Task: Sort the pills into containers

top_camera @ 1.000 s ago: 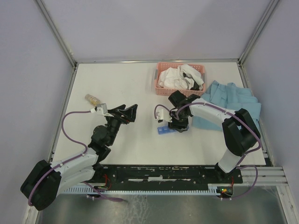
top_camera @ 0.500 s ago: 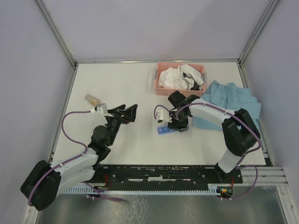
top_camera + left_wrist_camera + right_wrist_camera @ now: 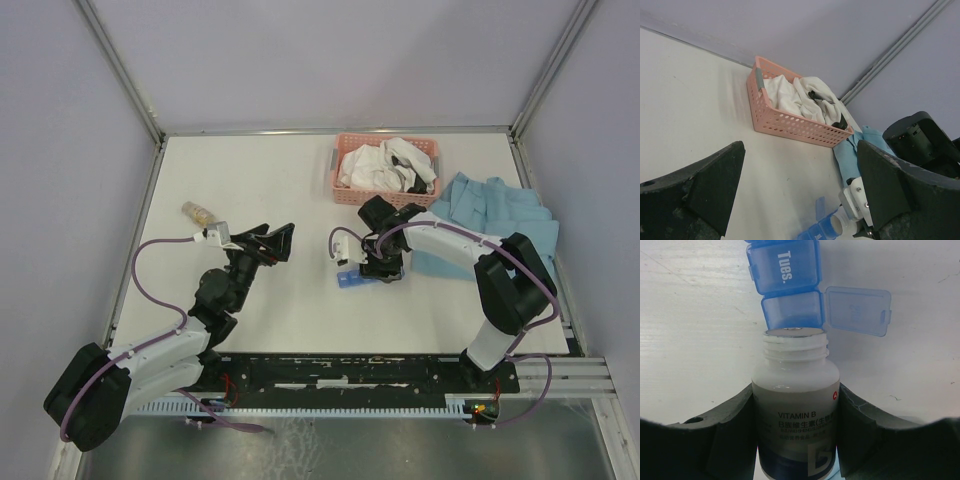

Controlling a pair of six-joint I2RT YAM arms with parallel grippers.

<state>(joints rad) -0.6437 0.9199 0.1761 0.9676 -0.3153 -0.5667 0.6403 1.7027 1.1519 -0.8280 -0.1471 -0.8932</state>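
Translucent blue square-celled containers (image 3: 785, 272), smooth white cylindrical bottle (image 3: 796, 405)

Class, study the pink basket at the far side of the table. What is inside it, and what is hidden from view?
Crumpled white cloth fills the pink basket, with a few small dark bits showing among the folds. Whatever lies beneath the cloth, and the basket's floor, is covered.

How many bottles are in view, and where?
2. A white Vitamin B bottle, uncapped, is held in the right gripper, mouth toward the blue pill organiser. A small clear bottle with tan contents lies on the table at left. The pink basket's cloth could hide more.
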